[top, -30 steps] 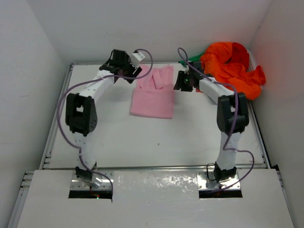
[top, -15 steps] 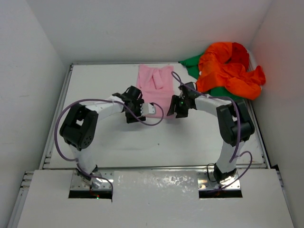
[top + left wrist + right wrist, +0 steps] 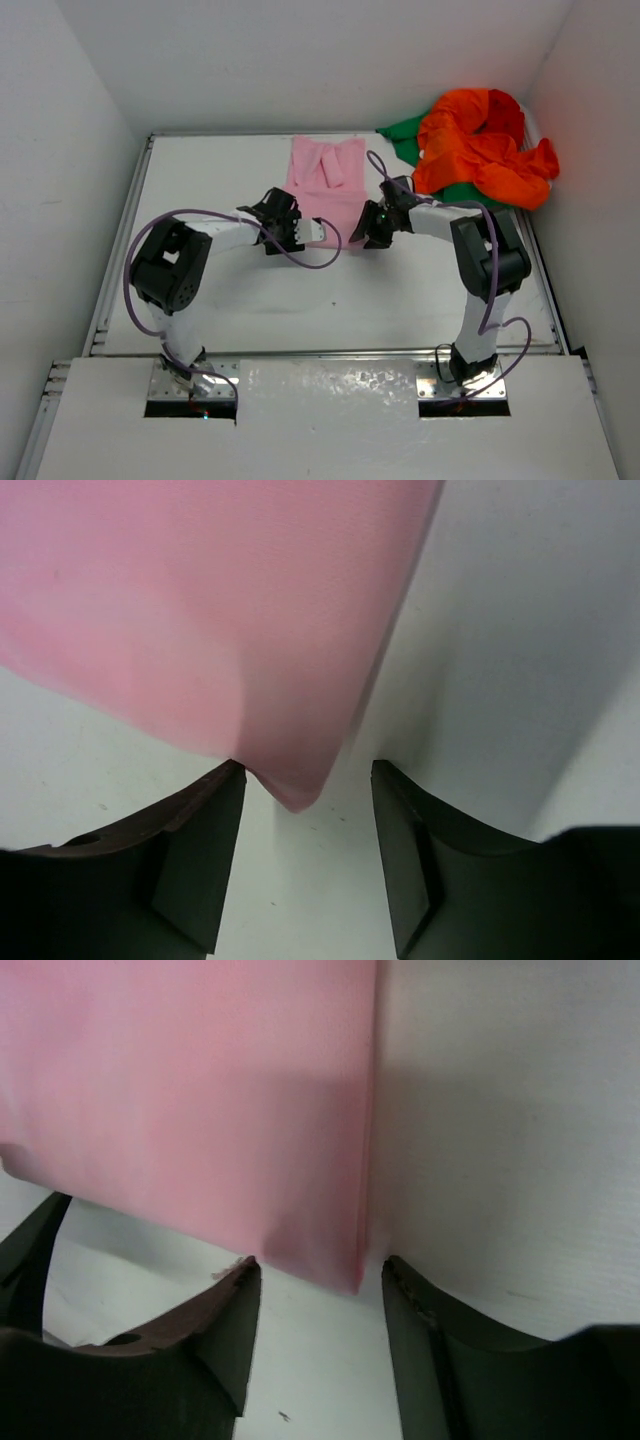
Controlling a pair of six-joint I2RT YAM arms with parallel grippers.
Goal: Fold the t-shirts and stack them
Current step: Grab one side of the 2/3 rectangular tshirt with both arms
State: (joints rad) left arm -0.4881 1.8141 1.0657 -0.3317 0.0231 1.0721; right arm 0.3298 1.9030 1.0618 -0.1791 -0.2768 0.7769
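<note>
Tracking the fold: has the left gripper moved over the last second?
Yes. The left gripper came from the table's far edge toward the near side, to the pink shirt's near corner.

**Layout of the table [image 3: 220, 290], seen from above.** One folded t-shirt [image 3: 325, 175] lies flat in the middle of the far half, its long axis running from near to far. The left gripper [image 3: 283, 222] stands at its near-left corner and the right gripper [image 3: 372, 228] at its near-right corner. In each wrist view that corner lies between the parted fingers. A pile of t-shirts [image 3: 480, 150] occupies the far-right corner, behind and right of the right gripper.
</note>
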